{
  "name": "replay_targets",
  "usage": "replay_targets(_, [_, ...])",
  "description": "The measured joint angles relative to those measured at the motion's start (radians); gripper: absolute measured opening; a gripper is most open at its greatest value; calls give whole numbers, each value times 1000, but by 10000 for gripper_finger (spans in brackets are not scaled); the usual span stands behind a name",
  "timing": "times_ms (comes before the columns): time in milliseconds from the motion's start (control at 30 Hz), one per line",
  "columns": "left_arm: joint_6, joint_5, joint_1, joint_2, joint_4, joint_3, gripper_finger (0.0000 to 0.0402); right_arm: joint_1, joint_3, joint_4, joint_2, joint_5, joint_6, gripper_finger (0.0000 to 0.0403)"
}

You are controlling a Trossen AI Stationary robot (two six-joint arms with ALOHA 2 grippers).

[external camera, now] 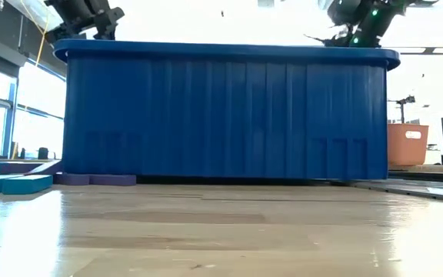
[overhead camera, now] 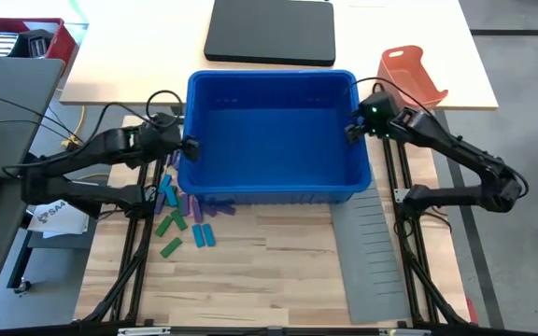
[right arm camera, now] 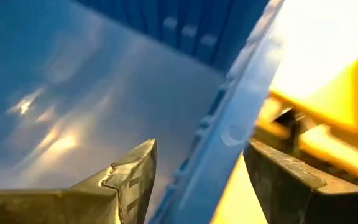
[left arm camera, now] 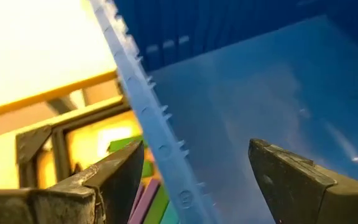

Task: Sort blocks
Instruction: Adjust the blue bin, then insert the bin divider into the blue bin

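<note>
from the high view i have the left gripper (overhead camera: 191,147) at the left rim of the blue bin (overhead camera: 274,191) and the right gripper (overhead camera: 351,130) at its right rim; the blocks (overhead camera: 181,213) lie on the wood just outside the bin's front left corner, roughly ten showing, some half hidden under it. the low view shows one bin, with about six blocks at its left foot. in the left wrist view the fingers (left arm camera: 114,180) stand apart, straddling the rim, not clamped. the right wrist view shows the same spread straddle. i'd move both arms evenly so the bin stays level.
</note>
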Motion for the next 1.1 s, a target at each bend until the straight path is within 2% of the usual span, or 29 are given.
replay_targets(200, [84, -39, -86, -30, 107, -1, 269, 104, 0, 36, -133, 135, -19, 236])
replay_targets(333, [151, -75, -188, -21, 208, -2, 252, 257, 0, 36, -228, 182, -31, 236])
replay_targets(433, [210, -118, -288, -6, 295, -2, 236, 441, 0, 28, -278, 220, -12, 233])
replay_targets(533, [281, -186, -409, 19, 384, -2, 221, 670, 0, 24, -289, 289, 27, 227])
replay_targets(700, [438, -334, -626, 99, 502, -2, 196, 1056, 0, 31, -206, 468, 104, 213])
replay_targets(767, [482, -390, -703, 141, 532, -2, 188, 1172, 0, 30, -153, 498, 148, 209])
replay_targets(900, [468, -426, -808, 242, 535, 22, 177, 1354, -1, 22, -46, 473, 301, 206])
replay_targets(1100, [384, -338, -879, 392, 537, 69, 170, 1503, -1, 14, 115, 230, 693, 206])
